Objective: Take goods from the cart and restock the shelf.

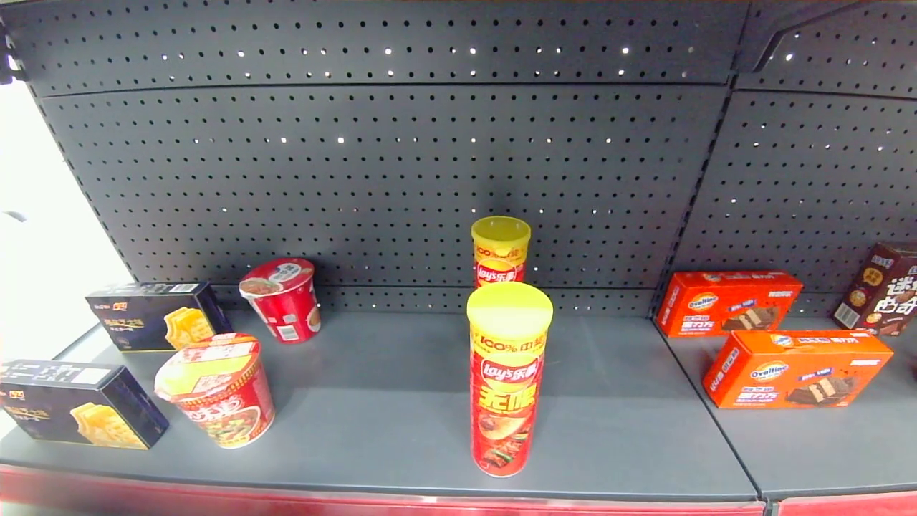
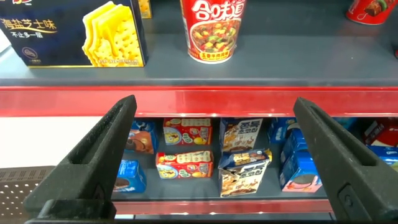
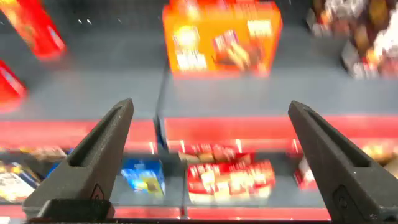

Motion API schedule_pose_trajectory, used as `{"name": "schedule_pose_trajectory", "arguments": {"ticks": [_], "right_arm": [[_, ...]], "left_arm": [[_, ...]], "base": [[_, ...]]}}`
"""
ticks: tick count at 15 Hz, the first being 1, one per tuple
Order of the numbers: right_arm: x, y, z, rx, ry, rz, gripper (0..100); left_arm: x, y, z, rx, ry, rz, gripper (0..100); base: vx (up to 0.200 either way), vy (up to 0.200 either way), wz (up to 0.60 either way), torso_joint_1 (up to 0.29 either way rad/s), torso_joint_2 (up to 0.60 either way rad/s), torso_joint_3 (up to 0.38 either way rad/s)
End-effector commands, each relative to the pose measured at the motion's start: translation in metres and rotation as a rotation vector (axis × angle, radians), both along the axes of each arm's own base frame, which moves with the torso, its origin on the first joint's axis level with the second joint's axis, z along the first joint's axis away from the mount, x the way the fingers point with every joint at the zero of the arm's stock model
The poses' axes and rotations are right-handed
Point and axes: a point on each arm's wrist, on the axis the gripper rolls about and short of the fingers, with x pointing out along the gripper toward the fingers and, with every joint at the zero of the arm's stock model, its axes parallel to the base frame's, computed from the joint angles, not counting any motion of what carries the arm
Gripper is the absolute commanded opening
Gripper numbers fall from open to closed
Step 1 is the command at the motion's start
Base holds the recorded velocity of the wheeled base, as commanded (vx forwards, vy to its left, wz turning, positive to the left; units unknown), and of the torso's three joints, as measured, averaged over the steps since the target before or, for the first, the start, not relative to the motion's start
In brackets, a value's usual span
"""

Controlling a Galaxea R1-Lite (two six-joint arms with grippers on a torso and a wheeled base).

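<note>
The grey shelf (image 1: 401, 401) holds two yellow-lidded red chip cans, one at the front (image 1: 507, 380) and one behind it (image 1: 500, 251). Two red noodle cups (image 1: 218, 390) (image 1: 283, 299) and two dark blue cracker boxes (image 1: 79, 403) (image 1: 154, 315) stand on the left. Two orange boxes (image 1: 795, 368) (image 1: 727, 301) lie on the right. My left gripper (image 2: 211, 162) is open and holds nothing, in front of the shelf's red edge (image 2: 205, 102), below a cracker box (image 2: 81, 34) and a noodle cup (image 2: 213, 28). My right gripper (image 3: 211, 162) is open and holds nothing, before the red edge below an orange box (image 3: 221, 37).
A brown box (image 1: 881, 290) stands at the far right of the shelf. A black pegboard wall (image 1: 401, 165) backs the shelf. The lower shelf holds several small snack boxes (image 2: 242, 171) (image 3: 230, 177). Bare shelf room lies between the cups and the cans.
</note>
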Motion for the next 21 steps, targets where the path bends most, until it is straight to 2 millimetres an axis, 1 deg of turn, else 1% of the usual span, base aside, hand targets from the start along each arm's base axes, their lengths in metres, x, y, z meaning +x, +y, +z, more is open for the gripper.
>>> {"name": "schedule_pose_trajectory", "arguments": {"ticks": [1,2,3,5,6,7,8,9,10,11,12,13,14,15,16,17,18,21], "right_arm": [[0.0073,0.0005,-0.0456,-0.007,-0.050,-0.026,100],[0.0091,0.0004,-0.0474,-0.012,-0.065,-0.030,100],[0.0121,0.0002,-0.0473,-0.020,-0.131,-0.038,100],[0.0120,0.0001,-0.0472,-0.014,-0.130,-0.043,100],[0.0121,-0.0016,-0.0477,0.002,-0.131,-0.120,100],[0.0117,-0.0019,-0.0475,0.003,-0.125,-0.135,100],[0.0113,-0.0031,-0.0483,-0.021,-0.110,-0.190,100],[0.0112,-0.0032,-0.0478,-0.063,-0.109,-0.190,100],[0.0119,0.0000,-0.0478,-0.091,-0.117,-0.047,100],[0.0115,0.0036,-0.0472,-0.070,-0.122,0.112,100],[0.0114,0.0040,-0.0477,-0.046,-0.114,0.130,100],[0.0111,0.0033,-0.0474,-0.022,-0.108,0.097,100],[0.0110,-0.0002,-0.0473,-0.026,-0.104,-0.058,100],[0.0110,-0.0007,-0.0472,-0.028,-0.107,-0.081,100],[0.0114,-0.0015,-0.0467,-0.079,-0.118,-0.116,100],[0.0115,-0.0009,-0.0467,-0.080,-0.119,-0.086,100],[0.0116,0.0008,-0.0472,-0.084,-0.117,-0.013,100],[0.0116,0.0012,-0.0472,-0.082,-0.118,0.008,100]], "left_arm": [[0.0001,0.0000,0.0001,0.000,0.001,0.002,100],[0.0001,0.0000,0.0000,0.000,0.001,0.000,100],[0.0001,-0.0001,0.0000,0.001,0.001,-0.002,100],[0.0001,0.0000,0.0000,0.001,0.001,0.000,100],[0.0001,-0.0002,0.0000,0.002,0.001,-0.006,100],[0.0001,-0.0002,0.0000,0.002,0.001,-0.006,100],[0.0001,-0.0002,0.0000,0.002,0.001,-0.006,100],[0.0001,-0.0002,0.0000,0.002,0.001,-0.006,100],[0.0001,-0.0001,0.0000,-0.001,0.001,-0.004,100],[0.0001,-0.0002,0.0000,0.001,0.001,-0.006,100],[0.0001,-0.0001,0.0005,0.002,0.000,-0.008,100],[0.0001,0.0000,0.0005,0.002,0.000,-0.015,100],[0.0001,0.0000,0.0005,0.002,0.000,-0.015,100],[0.0002,0.0000,0.0000,0.002,0.001,-0.015,100],[0.0001,-0.0001,0.0000,0.006,0.001,-0.020,100],[0.0001,-0.0006,0.0000,0.013,0.001,-0.044,100],[0.0000,-0.0017,0.0000,0.039,-0.002,-0.093,100],[-0.0001,-0.0017,0.0000,0.046,0.001,-0.086,100]], "base": [[0.000,0.000,0.00,0.000,0.00,0.000],[0.000,0.000,0.00,0.000,0.00,0.000],[0.000,0.000,0.00,0.000,0.00,0.000],[0.000,0.000,0.00,0.000,0.00,0.000],[0.000,0.000,0.00,0.000,0.00,0.000],[0.000,0.000,0.00,0.000,0.00,0.000],[0.000,0.000,0.00,0.000,0.00,0.000],[0.000,0.000,0.00,0.000,0.00,0.000],[0.000,0.000,0.00,0.000,0.00,0.000],[0.000,0.000,0.00,0.000,0.00,0.000],[0.000,0.000,0.00,0.000,0.00,0.000],[0.000,0.000,0.00,0.000,0.00,0.000],[0.000,0.000,0.00,0.000,0.00,0.000],[0.000,0.000,0.00,0.000,0.00,0.000],[0.000,0.000,0.00,0.000,0.00,0.000],[0.000,0.000,0.00,0.000,0.00,0.000],[0.000,0.000,0.00,0.000,0.00,0.000],[0.000,0.000,0.00,0.000,0.00,0.000]]}}
